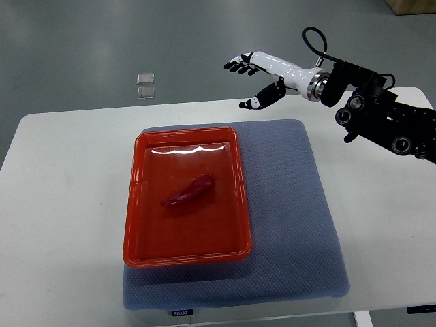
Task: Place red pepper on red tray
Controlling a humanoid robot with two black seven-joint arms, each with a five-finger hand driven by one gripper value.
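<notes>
Red pepper (189,193) is lying near the middle of the red tray (139,204), which is sitting on a blue-grey mat (293,225) on the white table (68,177), while the right hand (257,76) is hovering above the table's far edge, fingers spread wide and holding nothing.

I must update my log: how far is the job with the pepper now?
It looks done: the red pepper lies inside the red tray, on its floor near the middle. Nothing is in hand: the right hand is up beyond the table's far edge, fingers spread and empty. Nothing visible is left.
</notes>
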